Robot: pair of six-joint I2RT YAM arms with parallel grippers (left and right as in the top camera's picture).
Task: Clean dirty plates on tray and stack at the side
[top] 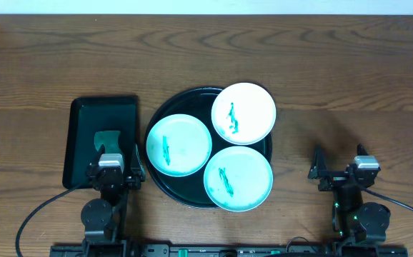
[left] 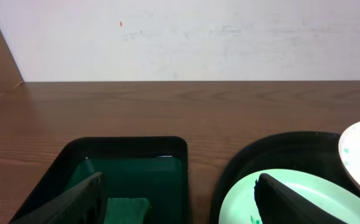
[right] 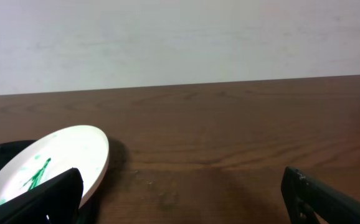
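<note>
Three small round white plates lie on the large round black tray: one at the back right, one at the left, one at the front. Each bears teal-green scribbles. My left gripper is open and empty at the table's front, just left of the tray; the left wrist view shows the left plate behind its right finger. My right gripper is open and empty, to the right of the tray; the right wrist view shows the back right plate at the left.
A dark green rectangular tray lies left of the black tray and holds a teal-green sponge; the sponge also shows in the left wrist view. Bare wooden table stretches to the right and back.
</note>
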